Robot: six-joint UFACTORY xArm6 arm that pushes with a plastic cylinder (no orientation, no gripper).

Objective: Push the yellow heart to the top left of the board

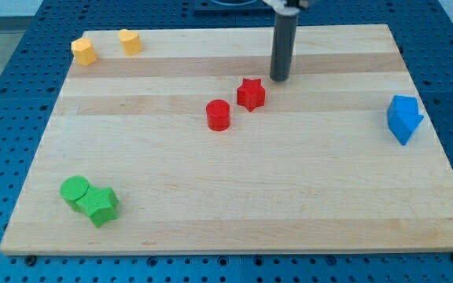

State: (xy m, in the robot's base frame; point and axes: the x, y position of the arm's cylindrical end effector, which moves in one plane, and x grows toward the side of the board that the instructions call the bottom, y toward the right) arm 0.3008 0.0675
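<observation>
Two yellow blocks sit at the board's top left: one point(83, 51) nearest the corner, hexagon-like, and another point(130, 42) just to its right, near the top edge; which one is the heart is hard to tell. My tip point(279, 79) is near the top middle of the board, far to the right of both yellow blocks. It stands just above and right of the red star point(251, 93), with a small gap.
A red cylinder point(219, 115) lies left and below the red star. A blue block point(403, 118) sits near the right edge. A green cylinder point(75, 191) and a green star-like block point(101, 206) touch at the bottom left. The wooden board point(234, 212) lies on a blue pegboard table.
</observation>
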